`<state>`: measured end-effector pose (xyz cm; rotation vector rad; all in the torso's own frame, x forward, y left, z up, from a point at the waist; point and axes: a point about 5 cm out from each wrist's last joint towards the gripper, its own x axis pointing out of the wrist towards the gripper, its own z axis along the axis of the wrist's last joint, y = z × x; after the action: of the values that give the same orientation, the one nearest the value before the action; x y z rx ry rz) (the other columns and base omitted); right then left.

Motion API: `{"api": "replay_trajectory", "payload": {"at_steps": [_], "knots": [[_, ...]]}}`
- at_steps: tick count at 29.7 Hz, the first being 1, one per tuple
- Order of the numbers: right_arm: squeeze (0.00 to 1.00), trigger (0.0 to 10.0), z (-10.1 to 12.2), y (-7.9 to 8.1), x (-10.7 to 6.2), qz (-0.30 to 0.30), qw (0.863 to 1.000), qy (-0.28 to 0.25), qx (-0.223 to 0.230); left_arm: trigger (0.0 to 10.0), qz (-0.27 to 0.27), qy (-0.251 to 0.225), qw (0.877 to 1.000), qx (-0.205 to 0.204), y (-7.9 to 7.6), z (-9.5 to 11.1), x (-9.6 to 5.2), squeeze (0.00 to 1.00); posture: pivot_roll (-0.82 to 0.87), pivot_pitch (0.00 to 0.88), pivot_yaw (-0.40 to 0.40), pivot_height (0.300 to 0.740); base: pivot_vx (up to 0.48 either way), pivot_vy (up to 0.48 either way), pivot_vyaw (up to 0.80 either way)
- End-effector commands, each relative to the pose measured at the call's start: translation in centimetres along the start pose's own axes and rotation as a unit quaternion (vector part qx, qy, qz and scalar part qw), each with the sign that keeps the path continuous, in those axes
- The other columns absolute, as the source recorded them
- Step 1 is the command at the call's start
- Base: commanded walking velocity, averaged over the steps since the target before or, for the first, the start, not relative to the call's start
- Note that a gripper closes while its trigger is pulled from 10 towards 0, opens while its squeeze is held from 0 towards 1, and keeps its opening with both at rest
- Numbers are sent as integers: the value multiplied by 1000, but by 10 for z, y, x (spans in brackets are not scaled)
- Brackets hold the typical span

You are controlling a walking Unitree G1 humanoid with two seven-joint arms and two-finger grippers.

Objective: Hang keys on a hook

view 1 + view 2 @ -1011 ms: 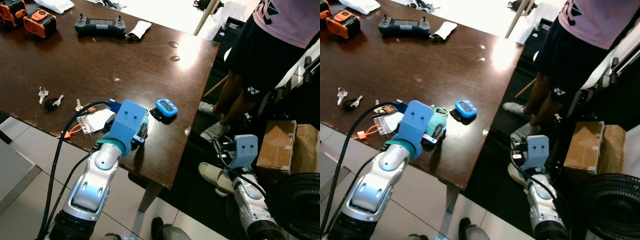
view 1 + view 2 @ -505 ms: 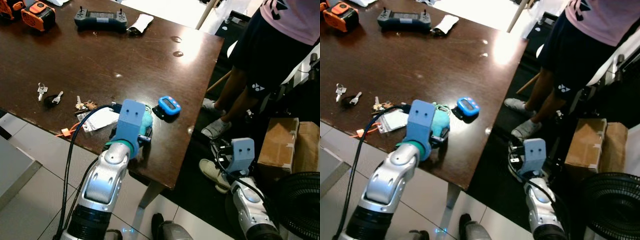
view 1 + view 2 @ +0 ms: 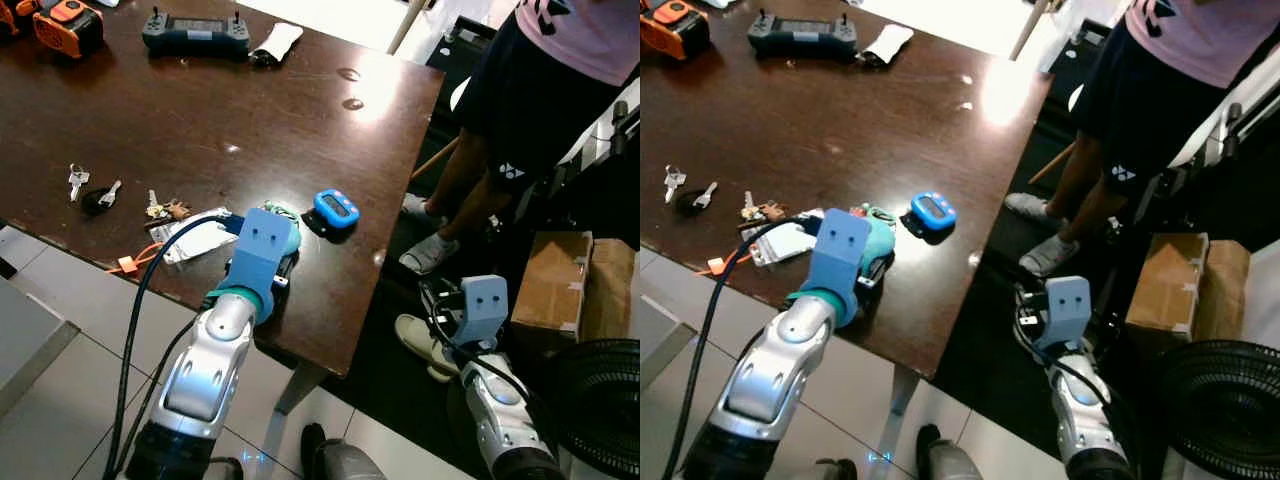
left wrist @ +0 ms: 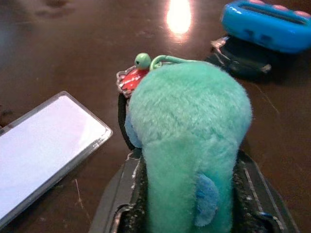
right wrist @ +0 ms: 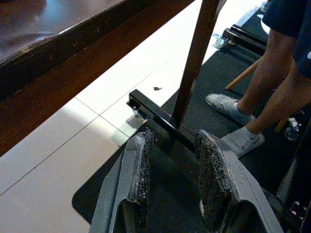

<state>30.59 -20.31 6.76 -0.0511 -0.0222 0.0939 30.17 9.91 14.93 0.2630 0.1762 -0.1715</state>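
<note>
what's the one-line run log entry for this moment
left gripper: shut on fuzzy green plush keychain, on dark brown wooden table | right gripper: open, idle beside table | hook: none seen

A dark brown table [image 3: 250, 110] fills the upper left of the head views. At its top edge lie an orange-and-black tool [image 3: 68, 24], a dark controller [image 3: 194, 29] and a white pouch [image 3: 277, 41]. Near the table's front edge, toward the centre of the frame, sits a blue timer [image 3: 335, 208]; left of it lies a clear card holder [image 3: 200, 236] with an orange strap [image 3: 135, 262] trailing off the edge. At upper right stands a person [image 3: 520, 110] in dark shorts, pink top and grey shoes. A cardboard box [image 3: 556, 285] sits at right, with a black fan [image 3: 600, 400] at lower right. White floor tiles [image 3: 60, 330] show at lower left.
</note>
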Motion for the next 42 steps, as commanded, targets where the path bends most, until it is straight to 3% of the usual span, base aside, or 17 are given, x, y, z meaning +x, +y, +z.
{"api": "replay_trajectory", "payload": {"at_steps": [1, 6, 7, 8, 9, 12, 15, 17, 21, 27, 28, 29, 31, 32, 35, 39, 42], "knots": [[0, 10000, -9, 1, -5, 0, 1000, 19, 3, 0, -18, 74, 997, 1, -3, -33, -7, 0, -11, 239, -56, 740, 0, 0, 0], [0, 10000, -10, 7, -6, 7, 1000, 20, 7, 0, -63, -31, 995, -66, 4, -4, -24, 0, -3, 234, -53, 740, 0, 0, 0], [0, 10000, -10, 8, -6, 9, 1000, 19, 8, 8706, -91, -80, 988, -92, 7, 13, -34, 0, -2, 231, -53, 740, 0, 0, 0], [0, 10000, -10, 9, -7, 10, 1000, 18, 9, 8706, -109, -112, 982, -106, 10, 24, -41, 0, 1, 228, -55, 740, 0, 0, 0], [0, 10000, -9, 9, -8, 9, 1000, 14, 12, 10000, -129, -139, 975, -114, 15, 35, -51, 0, 4, 226, -57, 740, 0, 0, 0], [0, 10000, -5, 3, -16, -4, 1000, -1, 17, 10000, -162, -182, 961, -129, 25, 54, -71, 0, 8, 221, -64, 740, 0, 0, 0], [0, 10000, -3, 0, -19, -9, 1000, -5, 16, 10000, -169, -196, 956, -139, 27, 60, -76, 0, 7, 218, -67, 740, 0, 0, 0], [0, 10000, 4, -10, -22, -21, 1000, -18, 11, 10000, -195, -229, 940, -163, 29, 73, -86, 0, 4, 216, -70, 740, 0, 0, 0], [0, 10000, 25, -23, -13, -35, 998, -51, 5, 10000, -214, -259, 924, -183, 31, 85, -90, 0, -2, 213, -72, 740, 0, 0, 0], [0, 10000, 45, -29, -1, -42, 996, -82, 9, 10000, -211, -271, 919, -194, 34, 90, -87, 0, 0, 209, -74, 740, 0, 0, 0], [0, 10000, 73, -27, 18, -30, 992, -124, 15, 10000, -180, -280, 923, -195, 42, 95, -80, 0, 10, 202, -79, 740, 0, 0, 0], [0, 10000, 73, -27, 18, -30, 992, -124, 15, 10000, -180, -280, 923, -195, 42, 95, -80, 0, 10, 202, -79, 740, 0, 0, 0], [0, 10000, 102, -8, 40, 21, 987, -160, 25, 10000, -70, -259, 957, -112, 57, 84, -61, 0, 29, 185, -89, 740, 0, 0, 0], [0, 10000, 102, -8, 40, 21, 987, -160, 25, 10000, -70, -259, 957, -112, 57, 84, -61, 0, 29, 185, -89, 740, 0, 0, 0], [0, 10000, 91, 21, 40, 73, 986, -145, 44, 10000, 7, -231, 972, -28, 58, 60, -54, 0, 44, 165, -92, 740, 0, 0, 0], [0, 10000, 68, 43, 31, 102, 987, -108, 63, 10000, 13, -199, 980, 22, 49, 35, -55, 0, 50, 143, -97, 740, 0, 0, 0], [0, 10000, 42, 47, 20, 104, 991, -63, 60, 10000, -14, -168, 986, -3, 39, 20, -59, 0, 49, 140, -95, 740, 0, 0, 0]]}}
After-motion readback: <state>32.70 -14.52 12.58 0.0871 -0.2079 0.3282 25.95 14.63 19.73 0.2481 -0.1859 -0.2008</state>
